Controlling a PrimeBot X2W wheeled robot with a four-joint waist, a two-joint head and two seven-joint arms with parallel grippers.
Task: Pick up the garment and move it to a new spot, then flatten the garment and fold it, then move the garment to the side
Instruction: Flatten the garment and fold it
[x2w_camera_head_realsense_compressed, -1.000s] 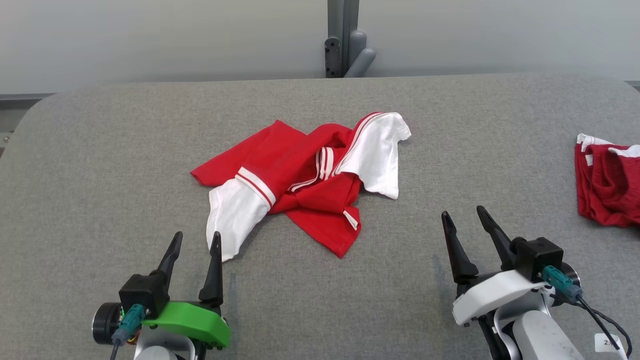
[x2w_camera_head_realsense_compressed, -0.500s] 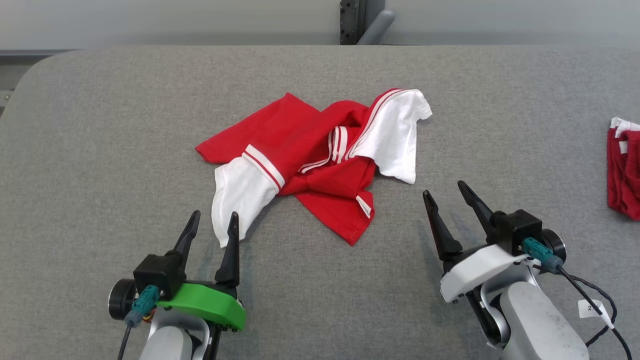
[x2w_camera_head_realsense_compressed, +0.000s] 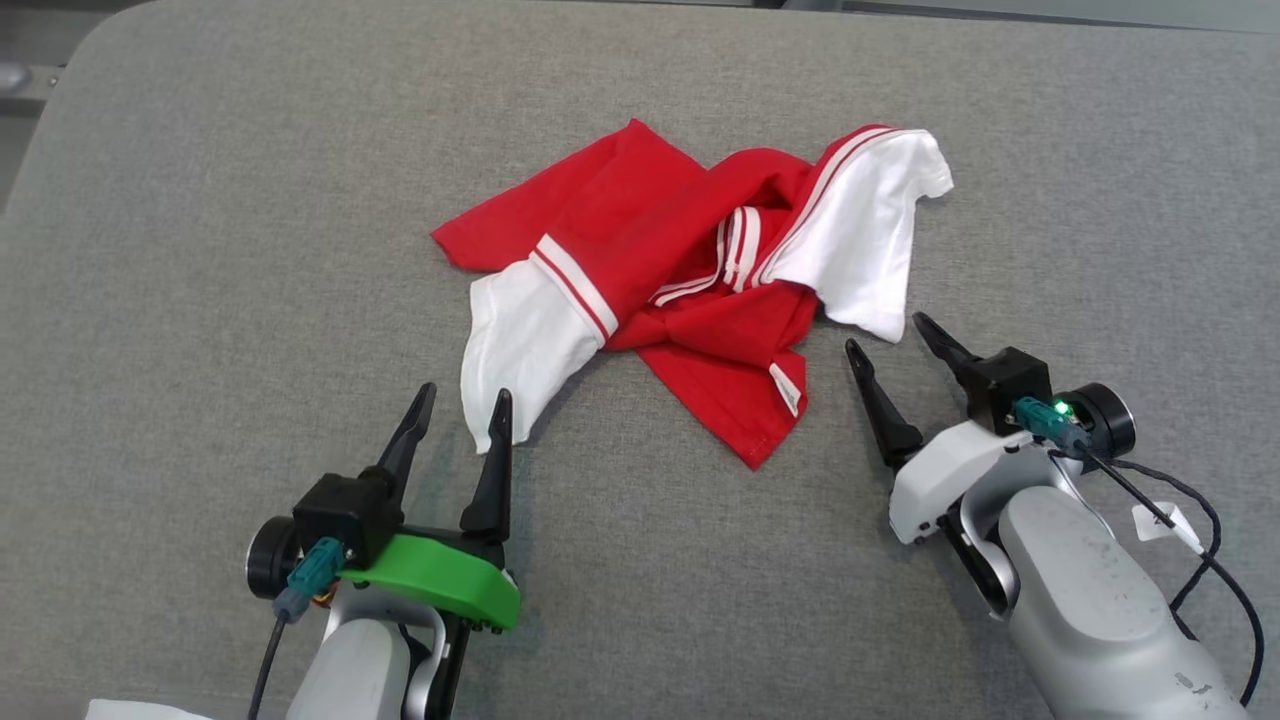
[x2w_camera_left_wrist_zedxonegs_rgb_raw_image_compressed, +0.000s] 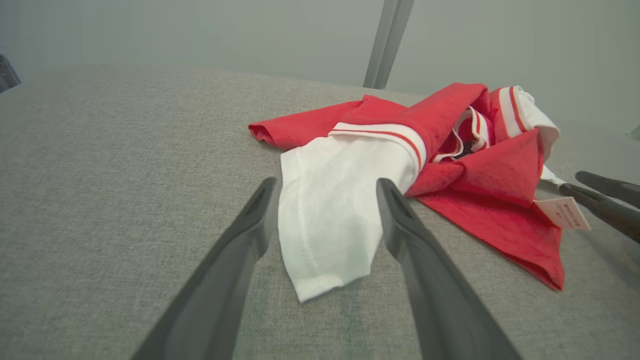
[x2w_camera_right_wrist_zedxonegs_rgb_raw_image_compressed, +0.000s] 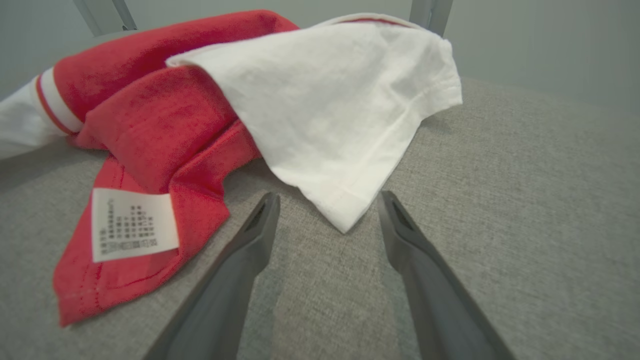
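Note:
A crumpled red garment (x2w_camera_head_realsense_compressed: 700, 290) with white sleeves and white stripes lies in the middle of the grey table (x2w_camera_head_realsense_compressed: 200, 250). My left gripper (x2w_camera_head_realsense_compressed: 465, 400) is open, its fingers pointing at the near white sleeve (x2w_camera_left_wrist_zedxonegs_rgb_raw_image_compressed: 325, 220), whose tip lies between them in the left wrist view. My right gripper (x2w_camera_head_realsense_compressed: 888, 338) is open too, just short of the far white sleeve's corner (x2w_camera_right_wrist_zedxonegs_rgb_raw_image_compressed: 345, 220). A white care label (x2w_camera_right_wrist_zedxonegs_rgb_raw_image_compressed: 132, 225) sticks out of the red hem. Neither gripper holds anything.
The grey fabric table top runs wide on all sides of the garment, with its rounded corner at the upper left (x2w_camera_head_realsense_compressed: 90, 40). The right gripper's fingers (x2w_camera_left_wrist_zedxonegs_rgb_raw_image_compressed: 600, 200) show at the right edge of the left wrist view.
The head camera has tilted down, so the far wall and the red cloth at the right left the picture. Both grippers have come closer to the garment's white sleeves, still open.

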